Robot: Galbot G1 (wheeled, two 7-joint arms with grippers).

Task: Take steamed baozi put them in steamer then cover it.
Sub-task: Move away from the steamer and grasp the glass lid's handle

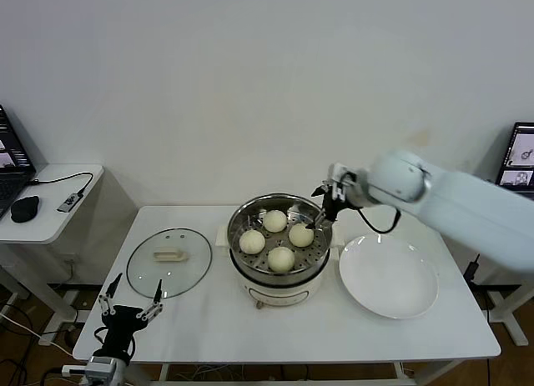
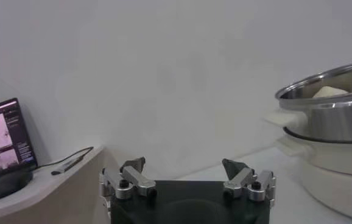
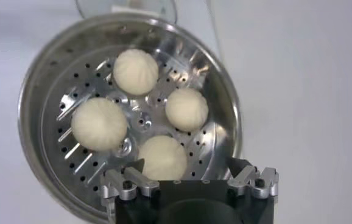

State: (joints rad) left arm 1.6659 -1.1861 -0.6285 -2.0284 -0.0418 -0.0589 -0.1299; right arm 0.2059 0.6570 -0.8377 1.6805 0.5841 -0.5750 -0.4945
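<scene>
All 4 steamed baozi (image 1: 279, 236) sit on the tray inside the steamer (image 1: 279, 273), mid tabletop, so loading looks done. Right gripper (image 1: 321, 213) hangs over the steamer's right rim, jaws spread, holding nothing. The cover (image 1: 169, 261) lies flat near the left edge, not yet on. Left gripper (image 1: 129, 301) waits at the front-left corner, jaws apart, empty.

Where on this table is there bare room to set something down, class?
Free: the front strip of the table, before the steamer; the far left corner behind the cover. The white plate is empty. Crowded: the steamer, four baozi, right gripper at its rim.
</scene>
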